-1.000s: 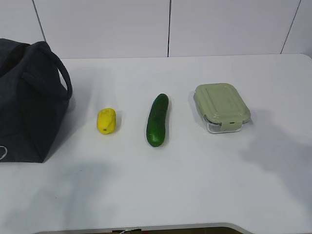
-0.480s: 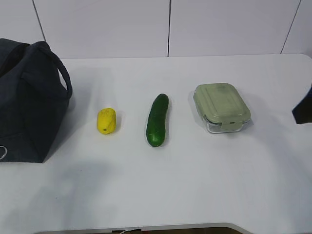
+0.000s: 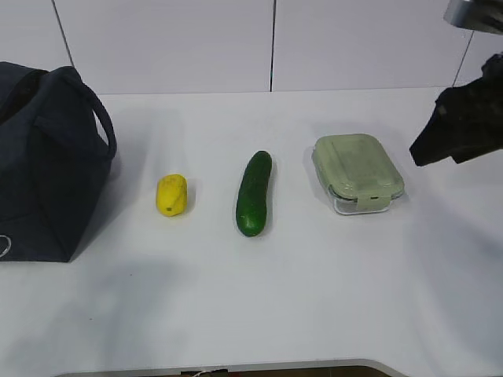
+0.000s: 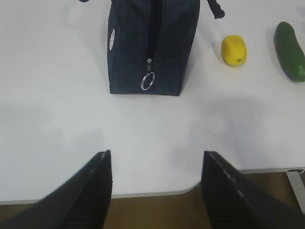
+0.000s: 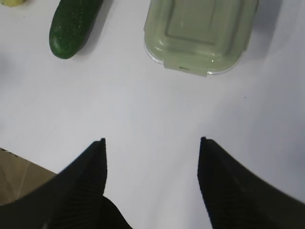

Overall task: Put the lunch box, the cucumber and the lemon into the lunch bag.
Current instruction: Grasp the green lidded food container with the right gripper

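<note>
Hovering right of the lunch box (image 3: 358,170), your right gripper (image 5: 151,143) has wide, empty jaws; your left gripper (image 4: 156,156), wide too, faces the lunch bag (image 4: 151,43).

- Cucumber (image 3: 254,193): lay on the table (image 3: 275,314), lengthwise front to back; taken as landmark.
- Lemon (image 3: 172,195): lay left of the cucumber, apart from it.
- Lunch bag (image 3: 47,161): stood farther left, beyond the lemon, at the high view's left edge.
- Lunch box (image 3: 357,171): sat right of the cucumber, apart from it.
- Right gripper (image 3: 456,129): hung right of the lunch box, well right of the cucumber.
</note>
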